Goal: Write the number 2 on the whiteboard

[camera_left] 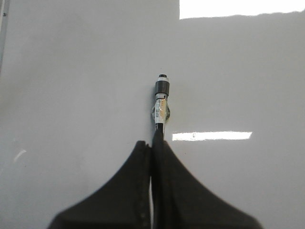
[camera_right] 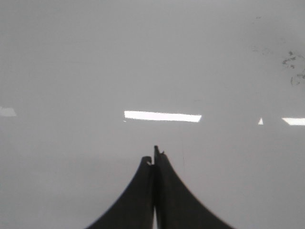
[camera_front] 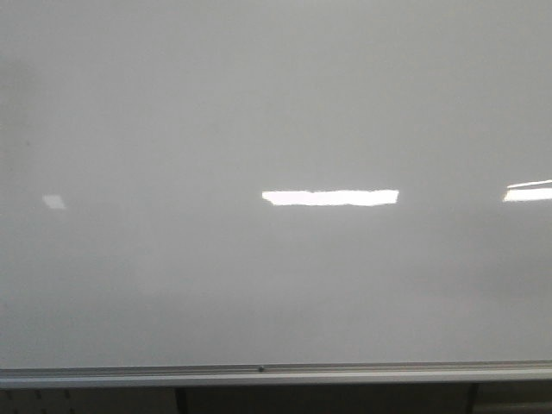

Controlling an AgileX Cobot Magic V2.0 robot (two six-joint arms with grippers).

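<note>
The whiteboard (camera_front: 259,103) is a glossy grey-white board that fills the front view, with a silver rail (camera_front: 276,373) along its lower edge. No digit 2 shows on it in any view. Neither arm shows in the front view. In the left wrist view my left gripper (camera_left: 153,145) is shut and empty, with a black and white marker (camera_left: 161,102) beyond its fingertips. I cannot tell if the marker's tip touches the board (camera_left: 71,95). In the right wrist view my right gripper (camera_right: 153,160) is shut and empty, facing the board (camera_right: 95,62).
Bright rectangular light reflections (camera_front: 330,197) lie on the board. Faint dark smudges (camera_right: 293,67) mark the board at one edge of the right wrist view. Below the rail, dark frame legs (camera_front: 181,401) show.
</note>
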